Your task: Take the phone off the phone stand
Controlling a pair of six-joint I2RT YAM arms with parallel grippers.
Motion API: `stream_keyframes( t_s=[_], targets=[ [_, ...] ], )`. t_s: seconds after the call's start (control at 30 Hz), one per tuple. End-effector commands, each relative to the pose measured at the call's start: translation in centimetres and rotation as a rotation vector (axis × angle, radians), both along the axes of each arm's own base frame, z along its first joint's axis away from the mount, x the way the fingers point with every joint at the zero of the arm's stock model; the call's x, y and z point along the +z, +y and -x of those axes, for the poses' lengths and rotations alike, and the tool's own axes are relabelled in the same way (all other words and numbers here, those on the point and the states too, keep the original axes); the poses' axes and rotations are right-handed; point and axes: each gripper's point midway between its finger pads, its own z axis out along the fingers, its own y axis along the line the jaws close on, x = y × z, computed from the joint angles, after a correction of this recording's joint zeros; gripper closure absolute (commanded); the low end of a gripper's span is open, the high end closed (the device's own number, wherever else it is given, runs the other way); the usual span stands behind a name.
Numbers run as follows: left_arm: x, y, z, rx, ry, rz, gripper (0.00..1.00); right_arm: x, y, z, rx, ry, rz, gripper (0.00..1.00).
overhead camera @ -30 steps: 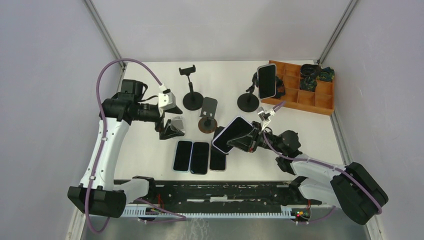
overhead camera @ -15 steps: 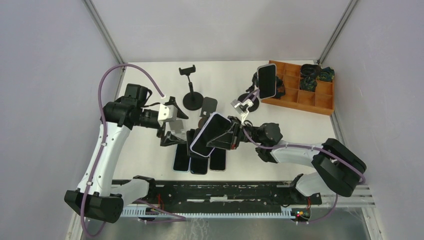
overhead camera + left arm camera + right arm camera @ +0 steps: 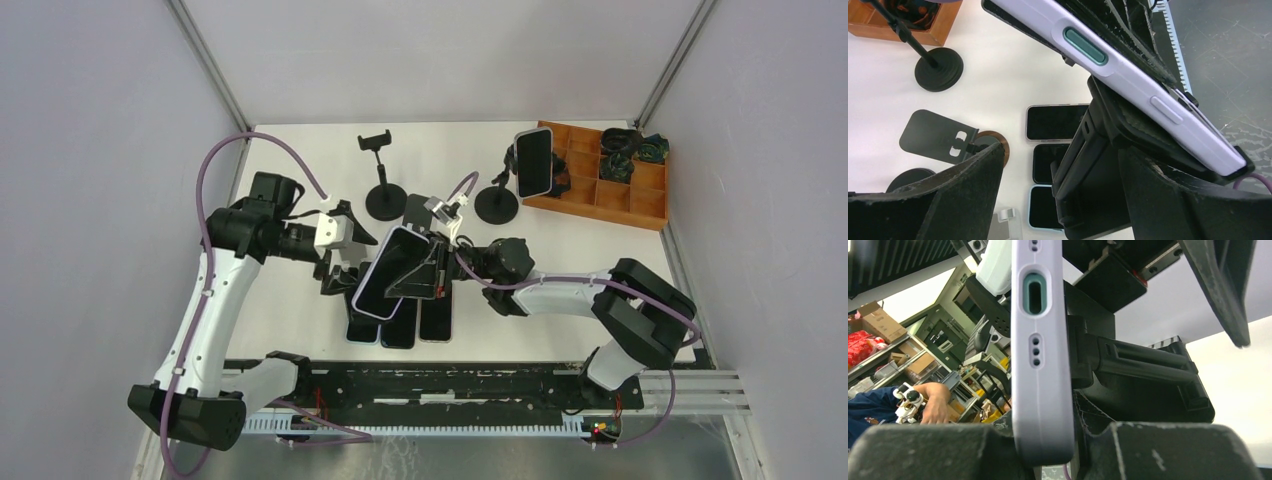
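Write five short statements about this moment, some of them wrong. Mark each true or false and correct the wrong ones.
1. The right gripper is clamped on the lavender-cased phone. True.
2. The left gripper is shut on the clamp stand. False: its jaws stand open on either side of the stand that hangs from the phone.
3. Three phones lie flat on the table under the held phone. True.
4. The stand by the wooden tray is empty. False: it carries another phone.
5. The wooden tray sits at the table's far left corner. False: it is at the far right.
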Motion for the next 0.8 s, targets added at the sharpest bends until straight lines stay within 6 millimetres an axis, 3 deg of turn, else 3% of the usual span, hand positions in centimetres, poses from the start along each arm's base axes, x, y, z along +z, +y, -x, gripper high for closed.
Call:
stream_keyframes(
  t_s=[0.0,0.3,0.47,0.57,0.77],
  targets=[
    [0.4,-0.3,0.9,-0.051,-0.060,0.031,0.13,6.6,-1.6,1.6,0.008,-0.158,-0.253,1.00],
    [-0.3,0.0,1.5,-0.078,-0.092,0.009,0.40,7.6,-1.4,1.5,0.020,-0.136,-0.289,1.00],
    [-0.5,0.2,1.7,-0.095,-0.128,-0.008,0.64,7.2,-1.1,1.3,0.023,-0.113,-0.275,1.00],
    [-0.8,0.4,2.0,-0.110,-0.139,-0.022,0.85,7.0,-1.0,1.1,0.021,-0.097,-0.264,1.00],
    [-0.8,0.7,2.2,-0.121,-0.171,-0.041,0.97,6.6,-0.5,-0.4,-0.019,-0.051,-0.215,0.85]
  ],
)
